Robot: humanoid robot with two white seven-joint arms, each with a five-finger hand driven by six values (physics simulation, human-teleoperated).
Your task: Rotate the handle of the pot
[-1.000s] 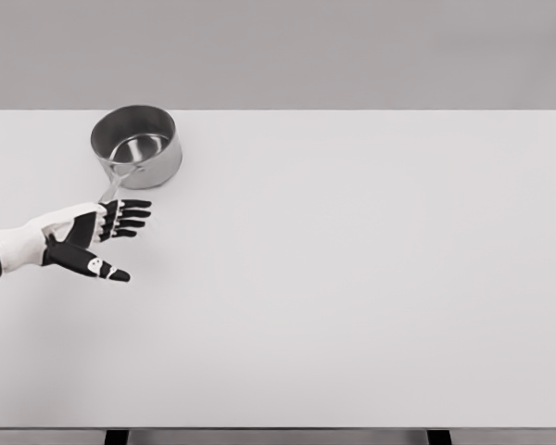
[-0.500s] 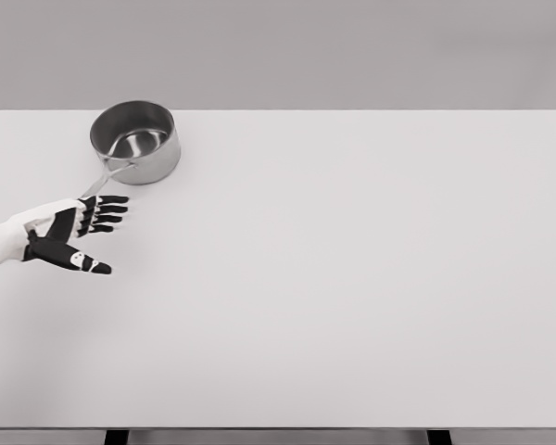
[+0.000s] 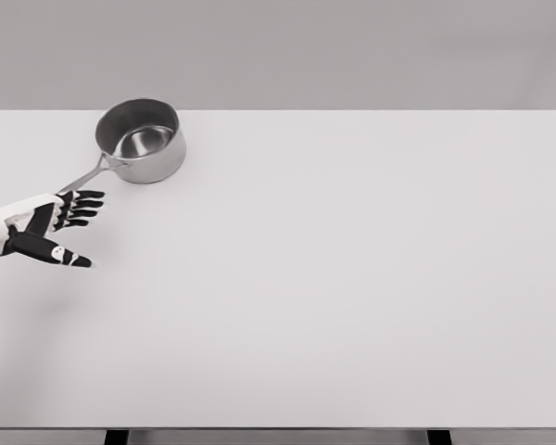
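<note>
At the far left of the counter point(image 3: 352, 278) we see the steel pot point(image 3: 141, 141) standing upright, its thin handle point(image 3: 85, 176) running down and to the left toward our left hand point(image 3: 44, 230), which sits just beside the handle's tip with fingers spread wide and holding nothing; whether a fingertip touches the tip we cannot tell. We judge the turn to be partly made at best, since the handle points at an angle toward the counter's left edge and the pictures give no target direction, so any further sweep and a clean release would remain. Our right hand is out of sight.
</note>
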